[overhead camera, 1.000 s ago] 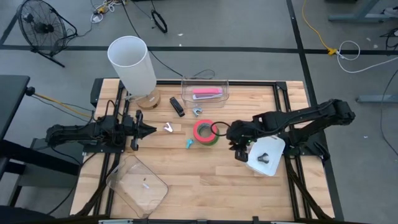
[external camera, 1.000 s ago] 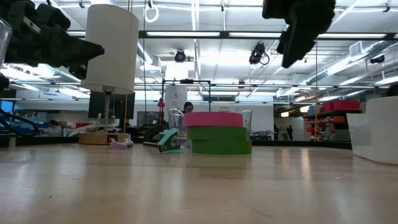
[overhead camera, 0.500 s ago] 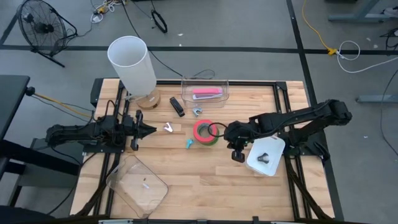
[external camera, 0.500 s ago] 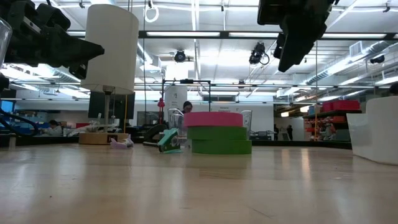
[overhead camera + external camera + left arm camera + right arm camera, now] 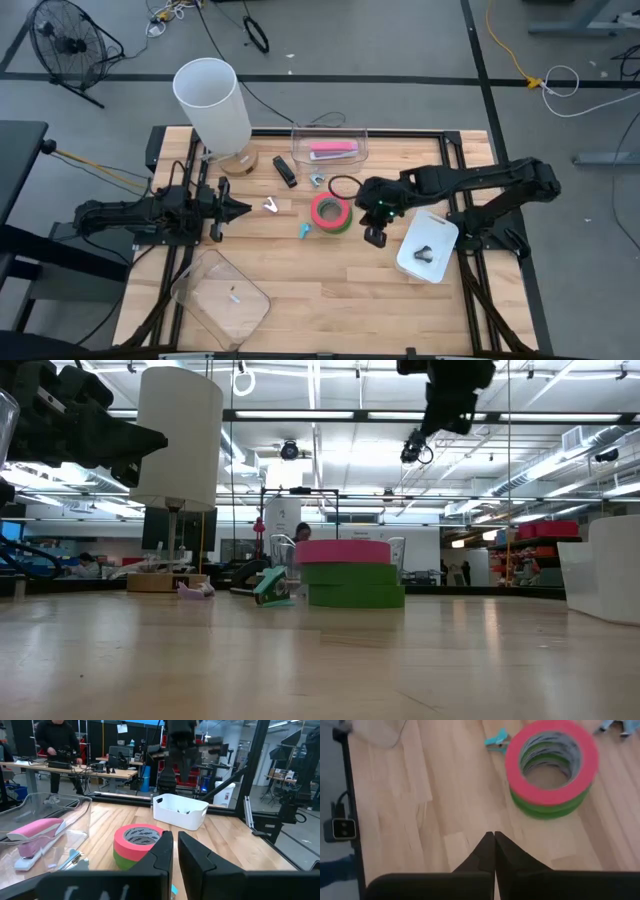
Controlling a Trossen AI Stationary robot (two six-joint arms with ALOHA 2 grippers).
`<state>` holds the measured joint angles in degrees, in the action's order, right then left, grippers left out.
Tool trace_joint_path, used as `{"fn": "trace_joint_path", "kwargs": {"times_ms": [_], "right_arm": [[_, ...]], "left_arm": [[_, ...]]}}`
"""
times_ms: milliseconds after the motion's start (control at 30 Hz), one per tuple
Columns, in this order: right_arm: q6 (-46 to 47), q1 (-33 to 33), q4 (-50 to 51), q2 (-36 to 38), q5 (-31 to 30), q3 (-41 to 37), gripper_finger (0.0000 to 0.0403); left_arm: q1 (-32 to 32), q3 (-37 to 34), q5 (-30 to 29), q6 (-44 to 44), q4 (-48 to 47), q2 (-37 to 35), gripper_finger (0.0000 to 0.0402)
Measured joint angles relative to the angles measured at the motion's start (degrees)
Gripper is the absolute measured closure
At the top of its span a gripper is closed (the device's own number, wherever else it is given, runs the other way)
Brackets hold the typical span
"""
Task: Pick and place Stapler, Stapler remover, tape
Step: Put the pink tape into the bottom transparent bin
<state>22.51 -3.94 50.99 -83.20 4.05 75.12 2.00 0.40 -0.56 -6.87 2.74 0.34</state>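
Since the earlier frames, the right gripper (image 5: 372, 236) has swung away from the white rectangular plastic bin (image 5: 428, 251) toward the middle of the desk (image 5: 330, 290), and its dark fingers (image 5: 490, 851) have closed together on nothing. It now hangs above the wood just beside the tape (image 5: 331, 212), a pink-red ring-shaped roll stacked on a green one. Nearest the front edge of the desk lies a clear plastic lid (image 5: 220, 292). Farther in, the white bin stands on the right side with a small dark object inside. At mid-desk sits the tape stack, with a small teal clip-like piece (image 5: 304, 230) touching or just beside it on the left. The left gripper (image 5: 245, 210) waits over the left side of the desk, its fingers nearly closed and empty, pointing toward a small silver metal piece (image 5: 271, 206). Beyond these lie a black stapler (image 5: 285, 171) and a small metal item (image 5: 317, 180). At the far edge stands a clear plastic box (image 5: 330, 146) holding a pink stapler (image 5: 332, 150), and a tall white cylinder (image 5: 211, 103) on a wooden base.
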Motion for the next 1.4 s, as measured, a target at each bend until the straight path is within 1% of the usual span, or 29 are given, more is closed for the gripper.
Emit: {"fn": "trace_joint_path", "kwargs": {"times_ms": [300,533,633,900,967,1067,1200,1300,1400], "right_arm": [[-0.14,2.69,6.32,-8.91,-0.24,13.52,0.0403],[-2.20,2.69,6.77,-16.28,-0.83,21.58,0.0403],[-2.36,2.71,6.50,-18.71,-0.76,23.21,0.0403],[-1.32,3.06,6.21,-21.78,-0.66,23.36,0.0399],[0.63,3.21,6.93,-22.59,-1.63,23.36,0.0387],[2.68,3.86,9.20,-23.98,-2.06,23.36,0.0357],[5.06,5.11,12.93,-25.78,-2.07,23.36,0.0303],[9.01,6.47,14.50,-26.87,-1.88,23.36,0.0260],[13.45,7.83,15.00,-27.27,-3.64,23.36,0.0221]], "left_arm": [[0.01,-0.01,0.00,0.00,0.00,0.01,0.0372],[0.02,-0.01,-0.01,0.00,0.00,0.01,0.0372],[0.00,-0.02,-0.02,0.00,0.00,0.02,0.0372],[0.00,-0.01,-0.01,0.00,0.00,0.02,0.0372],[0.00,-0.02,-0.02,0.00,0.00,0.00,0.0372],[0.02,0.00,-0.02,0.00,0.00,0.02,0.0372],[0.01,-0.01,-0.02,0.00,0.00,0.01,0.0372],[0.01,-0.01,-0.02,0.00,0.00,0.00,0.0372],[0.02,-0.02,0.00,0.00,0.00,0.02,0.0372]]}}
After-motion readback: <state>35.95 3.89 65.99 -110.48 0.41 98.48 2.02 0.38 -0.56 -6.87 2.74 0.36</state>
